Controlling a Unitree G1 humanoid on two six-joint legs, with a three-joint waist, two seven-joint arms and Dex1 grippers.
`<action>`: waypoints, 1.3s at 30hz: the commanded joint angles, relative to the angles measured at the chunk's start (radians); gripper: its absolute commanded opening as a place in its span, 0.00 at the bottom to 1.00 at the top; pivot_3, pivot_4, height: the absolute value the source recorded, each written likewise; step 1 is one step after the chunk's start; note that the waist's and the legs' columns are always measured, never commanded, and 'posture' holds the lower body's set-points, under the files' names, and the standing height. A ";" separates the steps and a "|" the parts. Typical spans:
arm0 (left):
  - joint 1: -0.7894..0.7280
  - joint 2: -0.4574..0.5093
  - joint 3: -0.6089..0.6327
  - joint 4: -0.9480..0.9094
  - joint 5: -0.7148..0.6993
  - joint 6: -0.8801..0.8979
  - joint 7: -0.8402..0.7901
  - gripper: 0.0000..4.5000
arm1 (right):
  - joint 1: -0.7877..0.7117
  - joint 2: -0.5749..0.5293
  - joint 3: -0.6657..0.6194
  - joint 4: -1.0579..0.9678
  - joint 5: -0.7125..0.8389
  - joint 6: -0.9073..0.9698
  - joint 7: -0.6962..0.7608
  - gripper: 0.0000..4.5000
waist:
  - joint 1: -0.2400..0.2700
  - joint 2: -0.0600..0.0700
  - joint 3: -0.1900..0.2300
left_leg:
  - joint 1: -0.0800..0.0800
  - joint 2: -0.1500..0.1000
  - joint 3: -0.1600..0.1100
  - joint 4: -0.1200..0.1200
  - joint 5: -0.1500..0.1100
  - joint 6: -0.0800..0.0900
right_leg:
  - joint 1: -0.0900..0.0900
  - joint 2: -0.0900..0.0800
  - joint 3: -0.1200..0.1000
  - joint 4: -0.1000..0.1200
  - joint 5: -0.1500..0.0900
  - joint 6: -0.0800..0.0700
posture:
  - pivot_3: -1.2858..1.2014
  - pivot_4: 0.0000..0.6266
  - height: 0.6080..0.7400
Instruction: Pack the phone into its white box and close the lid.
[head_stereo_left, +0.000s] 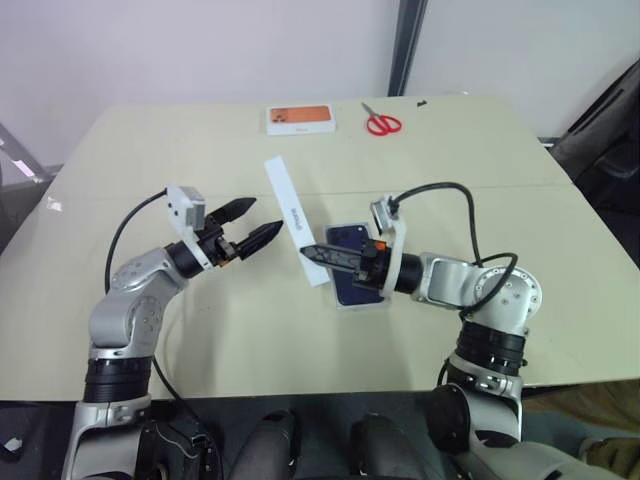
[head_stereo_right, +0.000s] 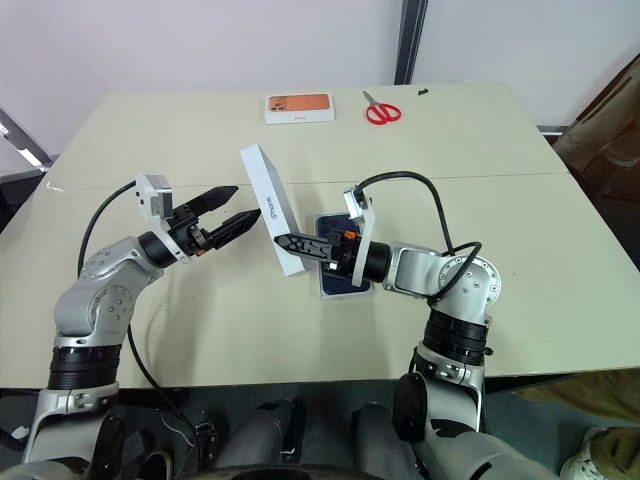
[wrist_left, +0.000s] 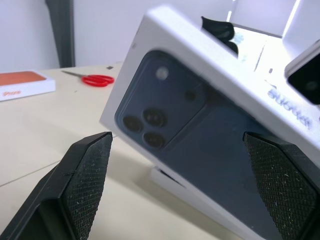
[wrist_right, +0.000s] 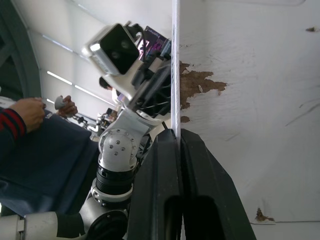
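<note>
Two claws meet over the middle of the bench (head_stereo_left: 480, 150). The right claw (head_stereo_right: 285, 241) is pinched shut on one wall of the lid (head_stereo_right: 270, 205), holding it up on edge and tilted; the right wrist view shows the thin white wall clamped between its fingers. The left claw (head_stereo_left: 255, 223) hangs just beside the lid with its fingers spread wide, gripping nothing. From the left wrist view, the printed dark blue phone picture on the lid's top faces that claw. The phone (head_stereo_right: 343, 270) lies flat in the white box (head_stereo_left: 341, 303) under the right arm. An orange-topped box (head_stereo_left: 299, 119) and red scissors (head_stereo_left: 381, 121) sit at the far edge.
</note>
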 joint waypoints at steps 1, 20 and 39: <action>0.007 0.017 0.013 -0.037 -0.013 -0.016 -0.009 0.99 | 0.007 0.007 0.000 0.019 0.099 0.007 -0.068 0.01 | -0.002 0.000 0.000 | 0.000 0.000 0.000 0.000 0.000 0.000 | 0.000 0.000 0.000 0.000 0.000 0.000 | 0.52 0.24 0.95; 0.085 -0.031 -0.105 -0.020 0.024 0.001 -0.018 0.02 | 0.052 -0.018 0.002 0.148 0.175 -0.069 -0.292 0.00 | 0.001 0.000 0.000 | 0.000 0.000 0.000 0.000 0.000 0.001 | 0.001 0.000 0.000 0.000 0.000 0.000 | 0.52 0.24 0.95; -0.025 -0.191 -0.238 0.033 0.128 -0.025 0.077 0.00 | 0.063 -0.509 0.116 0.008 0.034 -0.293 0.060 0.60 | 0.007 0.001 0.001 | 0.000 0.000 0.001 0.002 -0.001 0.003 | 0.003 0.000 -0.001 -0.002 0.000 0.000 | 0.52 0.24 0.95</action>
